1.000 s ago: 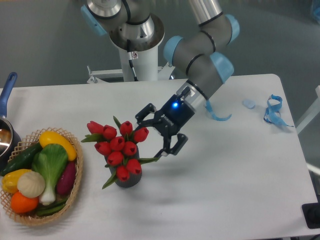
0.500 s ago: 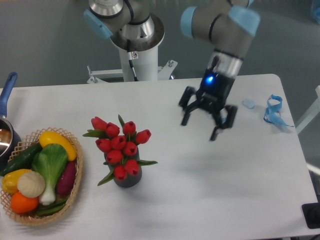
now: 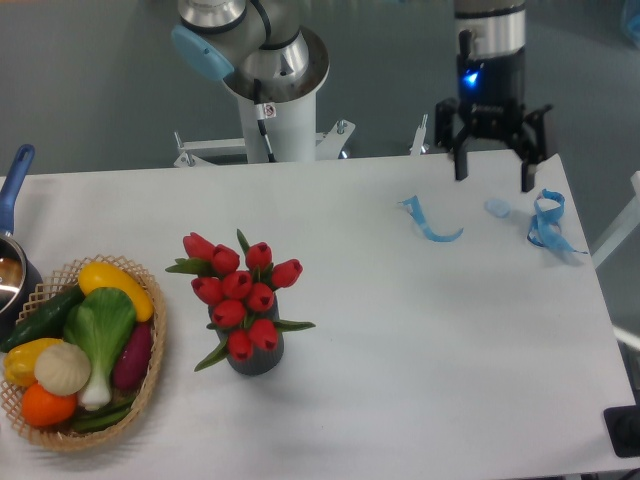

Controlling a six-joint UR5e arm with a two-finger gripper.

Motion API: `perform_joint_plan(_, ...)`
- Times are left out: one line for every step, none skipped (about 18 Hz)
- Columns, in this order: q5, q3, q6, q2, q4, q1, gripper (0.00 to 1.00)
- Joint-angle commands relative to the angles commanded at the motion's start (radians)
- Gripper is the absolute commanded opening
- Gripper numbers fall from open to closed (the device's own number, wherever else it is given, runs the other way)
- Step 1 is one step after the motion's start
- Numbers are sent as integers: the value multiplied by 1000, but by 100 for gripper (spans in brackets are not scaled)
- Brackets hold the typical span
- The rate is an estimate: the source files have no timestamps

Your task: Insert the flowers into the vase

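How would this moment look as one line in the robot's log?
flowers: in vase | gripper: open, empty, far right rear | task: looks done

I am looking at a robotics lab: a plain white desk (image 3: 420, 330) stands against a bare grey floor, the arm's white pedestal (image 3: 283, 120) is bolted behind it, and staged props sit on top, such as toy vegetables in a wicker basket (image 3: 80, 350).

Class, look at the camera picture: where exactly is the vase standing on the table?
The vase stands left of the table's centre, toward the near edge, holding the flowers, just right of the wicker basket of vegetables.
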Motion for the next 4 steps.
perform_joint_plan(0, 8, 42, 2, -25, 11, 100)
perform_joint_plan(0, 12, 69, 3, -39, 20, 100)
perform_joint_plan(-3, 9, 88, 8, -46, 29, 100)
perform_joint_plan(-5, 3, 89, 12, -46, 34, 100)
